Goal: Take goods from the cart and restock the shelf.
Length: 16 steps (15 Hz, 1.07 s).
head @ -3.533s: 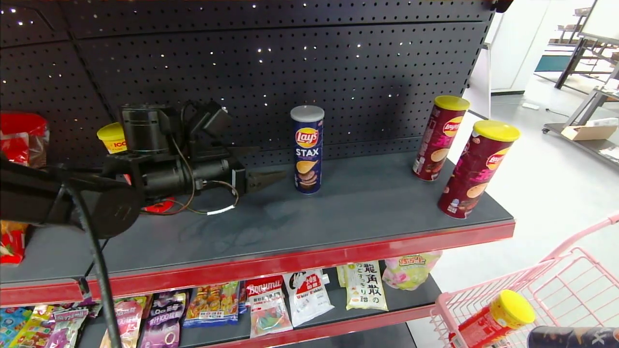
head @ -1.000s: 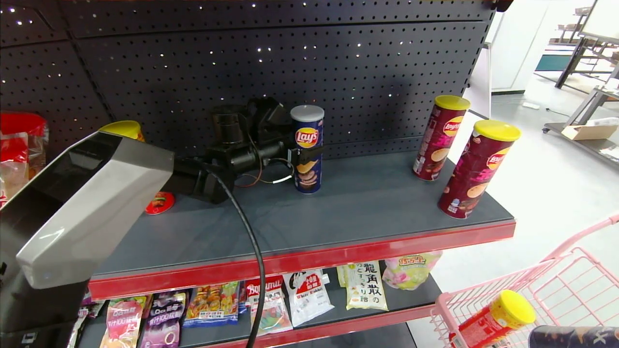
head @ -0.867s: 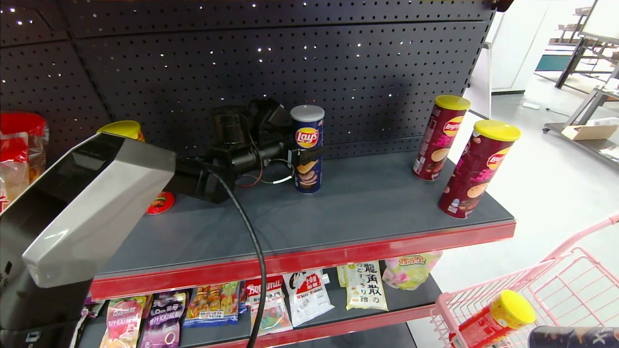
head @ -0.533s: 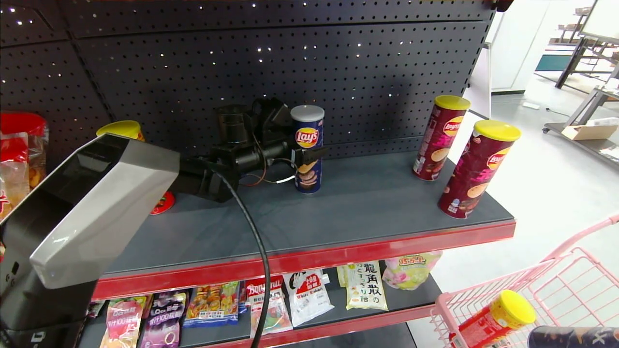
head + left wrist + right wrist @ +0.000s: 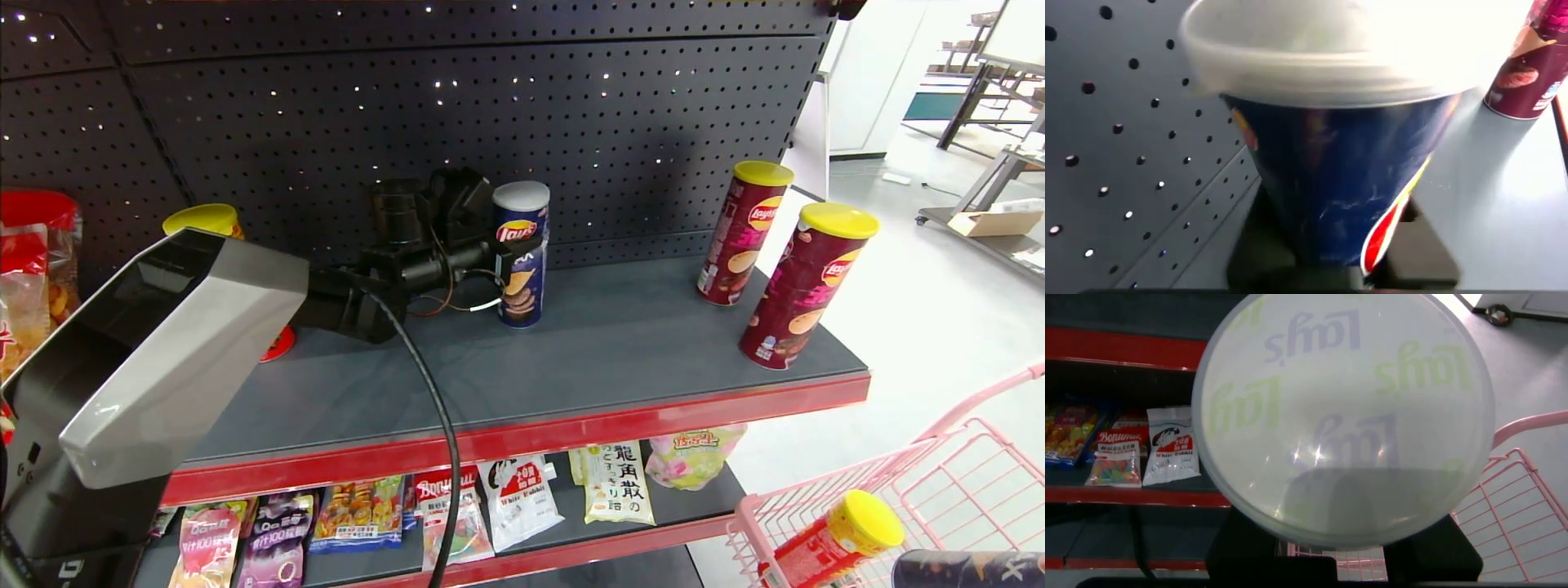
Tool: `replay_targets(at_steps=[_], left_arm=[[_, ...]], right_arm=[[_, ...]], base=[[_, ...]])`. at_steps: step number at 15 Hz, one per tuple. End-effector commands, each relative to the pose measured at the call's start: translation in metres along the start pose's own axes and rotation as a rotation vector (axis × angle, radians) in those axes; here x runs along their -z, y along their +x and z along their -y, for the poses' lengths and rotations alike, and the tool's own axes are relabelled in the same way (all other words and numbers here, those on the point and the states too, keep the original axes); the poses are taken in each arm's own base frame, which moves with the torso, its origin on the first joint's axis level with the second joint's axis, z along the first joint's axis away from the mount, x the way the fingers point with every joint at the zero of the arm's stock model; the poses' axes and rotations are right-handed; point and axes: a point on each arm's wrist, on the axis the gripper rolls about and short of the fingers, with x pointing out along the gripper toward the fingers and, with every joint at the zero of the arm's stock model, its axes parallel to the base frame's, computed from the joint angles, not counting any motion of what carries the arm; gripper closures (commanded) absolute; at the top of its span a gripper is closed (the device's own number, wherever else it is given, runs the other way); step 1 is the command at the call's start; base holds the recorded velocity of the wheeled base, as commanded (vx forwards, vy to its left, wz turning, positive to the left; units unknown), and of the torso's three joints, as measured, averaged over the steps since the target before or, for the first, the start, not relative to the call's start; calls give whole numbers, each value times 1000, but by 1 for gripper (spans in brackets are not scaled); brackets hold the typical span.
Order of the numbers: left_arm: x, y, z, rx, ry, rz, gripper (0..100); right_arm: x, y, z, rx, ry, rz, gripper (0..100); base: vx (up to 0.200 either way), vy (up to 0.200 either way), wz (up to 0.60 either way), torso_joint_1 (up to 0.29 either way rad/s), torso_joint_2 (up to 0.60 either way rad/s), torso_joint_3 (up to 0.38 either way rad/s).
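Left arm: the left gripper (image 5: pixel 522 255) was clenched on the blue can (image 5: pixel 522 287) at mid-height, one finger on each side of it.
Task's thing: the blue can stood far back on the top shelf (image 5: pixel 620 359), near the pegboard, leaning a little. Whether its base touched the board could not be told.
Right arm: the right gripper (image 5: pixel 1343 555) grasped a clear-lidded can (image 5: pixel 1343 416), lid toward the wrist camera.
Neighbours: two maroon cans (image 5: pixel 743 233) (image 5: pixel 804 286) stood upright at 3 o'clock of the blue can, well apart from it.
Cart: the pink cart (image 5: pixel 963 457) was at 5 o'clock, with a red can (image 5: pixel 833 539) lying inside.
Below: snack bags (image 5: pixel 514 498) lay in a row.
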Motion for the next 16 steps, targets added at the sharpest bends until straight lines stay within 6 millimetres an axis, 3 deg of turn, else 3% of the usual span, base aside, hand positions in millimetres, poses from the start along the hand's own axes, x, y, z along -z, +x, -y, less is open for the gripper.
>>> replay_targets(at_steps=[1,4,5,9,14,16], left_arm=[[-1,-1,0,0,0,0,100],[-12,-6,2,-2,0,11,100],[-27,-14,5,1,-23,6,100],[-51,-46,21,3,-58,-24,100],[-48,-95,55,4,-95,-73,100],[-44,-104,60,-31,-97,-68,100]], right_arm=[[0,0,0,-1,0,-2,100],[0,0,0,-1,0,-2,100],[1,0,0,-1,0,-4,100],[0,0,0,-2,0,1,100],[0,0,0,-1,-2,-1,100],[0,0,0,-1,-2,-2,100]], base=[[0,0,0,0,0,0],[0,0,0,0,0,0],[0,0,0,0,0,0],[0,0,0,0,0,0],[0,0,0,0,0,0],[0,0,0,0,0,0]])
